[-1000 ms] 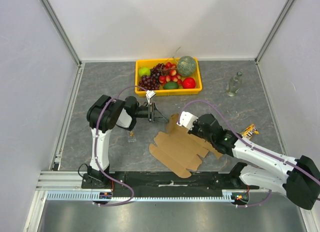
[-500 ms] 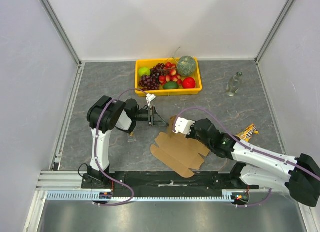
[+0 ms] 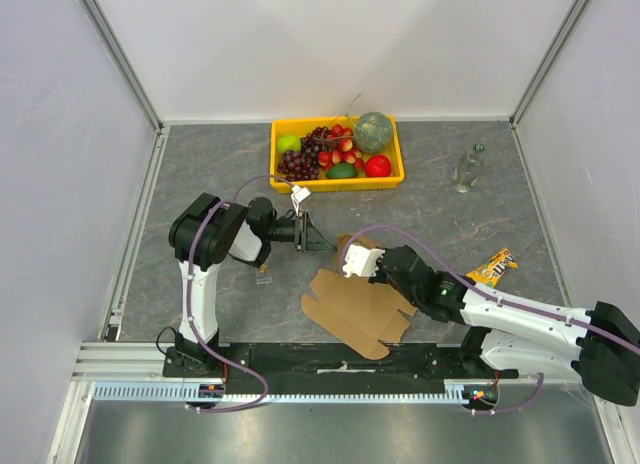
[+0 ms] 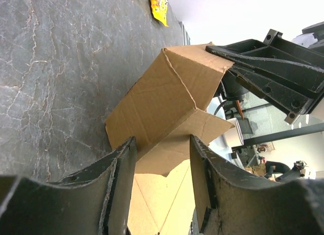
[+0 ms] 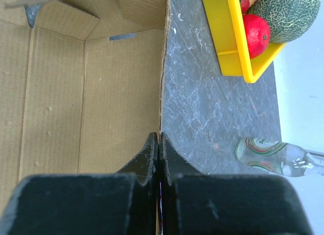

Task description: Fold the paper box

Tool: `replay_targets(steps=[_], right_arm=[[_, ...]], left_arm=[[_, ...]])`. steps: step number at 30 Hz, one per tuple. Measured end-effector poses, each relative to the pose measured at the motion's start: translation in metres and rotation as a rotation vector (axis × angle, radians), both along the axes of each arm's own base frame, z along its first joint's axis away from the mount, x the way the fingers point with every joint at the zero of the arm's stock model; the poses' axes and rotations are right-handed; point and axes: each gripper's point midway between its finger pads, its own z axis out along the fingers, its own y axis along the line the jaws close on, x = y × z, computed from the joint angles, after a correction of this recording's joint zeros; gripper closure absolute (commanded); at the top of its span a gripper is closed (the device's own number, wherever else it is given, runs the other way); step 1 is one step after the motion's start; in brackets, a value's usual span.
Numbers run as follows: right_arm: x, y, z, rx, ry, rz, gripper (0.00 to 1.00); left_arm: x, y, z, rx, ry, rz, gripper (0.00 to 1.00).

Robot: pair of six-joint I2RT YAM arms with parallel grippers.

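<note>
The paper box (image 3: pixel 355 306) lies mostly flat on the table (image 3: pixel 200 164) between the arms, its raised far flap pinched edge-on by the closed right gripper (image 5: pixel 158 144) and standing straight ahead of the left gripper (image 4: pixel 162 141) (jaws apart, empty).

The right gripper (image 5: pixel 159 144), jaws pressed together, pinches the box's (image 5: pixel 91 93) right edge, with a crate (image 5: pixel 230 37) and a bottle (image 5: pixel 276 156) on the table (image 5: pixel 202 108) alongside.

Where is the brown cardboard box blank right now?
Top view: the flat brown corrugated cardboard box lies centre-front, nearer than the yellow plastic fruit crate, beside the left gripper; the right gripper is shut on its raised far edge.
</note>
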Motion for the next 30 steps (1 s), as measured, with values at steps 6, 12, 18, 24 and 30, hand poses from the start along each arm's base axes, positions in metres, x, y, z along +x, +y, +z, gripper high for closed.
replay_targets(steps=[6, 12, 18, 24, 30], right_arm=[[-0.005, 0.004, 0.001, -0.026, -0.035, 0.016, 1.00], [-0.011, 0.008, 0.004, -0.053, -0.078, 0.028, 1.00], [-0.017, 0.010, 0.005, -0.086, -0.112, 0.039, 1.00], [-0.023, 0.014, 0.002, -0.125, -0.127, 0.053, 1.00], [-0.028, 0.016, 0.003, -0.137, -0.149, 0.058, 1.00]], left_arm=[[-0.008, -0.003, 0.001, 0.000, -0.008, -0.017, 0.47], [-0.023, -0.001, -0.006, 0.015, 0.006, -0.029, 0.47], [-0.032, 0.003, -0.007, 0.025, 0.000, -0.017, 0.47], [-0.035, 0.006, 0.000, 0.026, -0.037, 0.016, 0.46], [-0.039, 0.009, -0.003, 0.036, -0.042, 0.034, 0.46]])
